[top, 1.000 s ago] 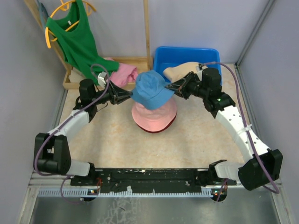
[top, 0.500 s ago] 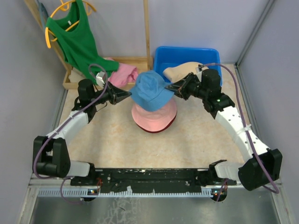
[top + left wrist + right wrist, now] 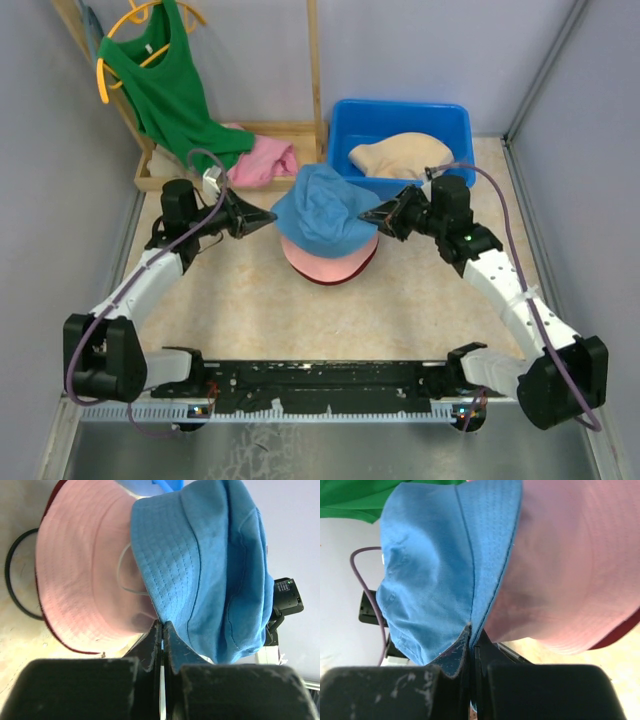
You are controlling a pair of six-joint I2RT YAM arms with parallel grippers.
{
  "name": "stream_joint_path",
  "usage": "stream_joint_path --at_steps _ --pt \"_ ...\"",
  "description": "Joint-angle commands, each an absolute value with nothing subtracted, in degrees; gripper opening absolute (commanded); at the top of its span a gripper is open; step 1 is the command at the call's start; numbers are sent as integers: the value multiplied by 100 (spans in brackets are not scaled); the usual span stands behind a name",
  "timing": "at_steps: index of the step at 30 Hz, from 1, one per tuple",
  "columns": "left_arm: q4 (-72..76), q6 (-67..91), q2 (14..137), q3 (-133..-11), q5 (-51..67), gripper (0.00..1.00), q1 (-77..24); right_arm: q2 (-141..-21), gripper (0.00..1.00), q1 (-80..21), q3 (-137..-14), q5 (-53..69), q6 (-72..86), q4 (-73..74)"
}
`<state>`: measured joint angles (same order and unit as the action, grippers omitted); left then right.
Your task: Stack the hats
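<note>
The blue hat [image 3: 322,210] hangs between both grippers just over the pink hat [image 3: 325,260], which sits on the dark red hat [image 3: 368,262] at the table's middle. My left gripper [image 3: 272,215] is shut on the blue hat's left brim [image 3: 165,615]. My right gripper [image 3: 366,216] is shut on its right brim [image 3: 475,620]. The pink hat [image 3: 85,570] shows in the left part of the left wrist view, and it also shows in the right wrist view [image 3: 570,560]. The beige hat [image 3: 400,155] lies in the blue tub [image 3: 345,120] at the back right.
A green sleeveless shirt [image 3: 165,85] hangs on a yellow hanger at the back left. A bright pink cloth [image 3: 262,160] lies on a wooden rack base [image 3: 150,180] beneath it. Grey walls close in both sides.
Both grippers have come toward me and lowered with the blue hat, which now sits lower over the pink hat. The beige hat in the tub is now uncovered.
</note>
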<state>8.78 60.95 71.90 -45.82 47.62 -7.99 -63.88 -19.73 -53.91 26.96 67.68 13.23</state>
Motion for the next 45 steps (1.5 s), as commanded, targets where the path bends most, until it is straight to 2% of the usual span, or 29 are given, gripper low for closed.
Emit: stream_joint_path --at_steps 1,12,15,18,21,26,33,39,45 --pt "579 5713 7191 -4484 4989 0 -625 -6251 0 -1978 -5248 2568 6428 1031" --pt "1211 5538 7644 -3866 5400 0 -334 -6284 2 -1952 -4832 2444 5995 783" --pt "1798 5815 7811 -3945 5659 0 -343 -6236 12 -1936 -4748 2483 5905 581" --pt "1626 5631 7907 -4312 5732 0 -348 -6086 33 -1866 -4697 2424 5654 489" --pt "1443 5498 8004 -4552 5797 0 -346 -5874 47 -1579 -4455 2575 5552 121" --pt "1395 5477 8087 -4595 5823 0 -347 -5653 61 -1033 -4147 2905 5278 -275" --pt "1349 5427 8260 -4637 5866 0 -348 -6210 62 -447 -3787 3570 5465 -1475" --pt "1225 5359 8395 -4803 5878 0 -349 -6929 58 -409 -3587 4056 6353 -3011" --pt "1203 5353 8472 -4894 5876 0 -356 -7325 58 -460 -3441 4265 6923 -3853"
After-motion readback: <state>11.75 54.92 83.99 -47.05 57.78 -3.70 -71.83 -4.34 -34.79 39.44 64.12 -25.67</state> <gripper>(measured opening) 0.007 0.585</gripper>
